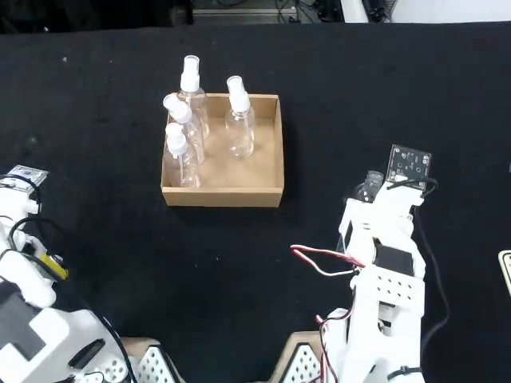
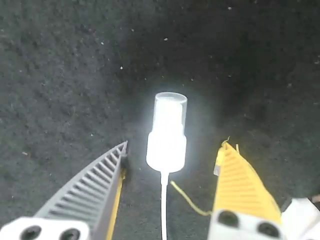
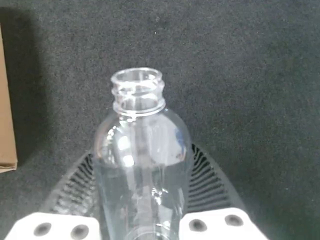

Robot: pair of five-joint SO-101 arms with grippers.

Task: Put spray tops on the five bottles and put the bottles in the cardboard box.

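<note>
Four bottles with spray tops (image 1: 239, 120) stood inside the cardboard box (image 1: 223, 196) on the black tabletop (image 1: 96, 104). The right pincer (image 3: 142, 175) was closed on the fifth bottle (image 3: 139, 140), its neck uncapped, held apart from the box. The left pincer (image 2: 173, 146) stood partly open, its fingers on either side of a loose spray top (image 2: 166, 132) and not touching it.
</note>
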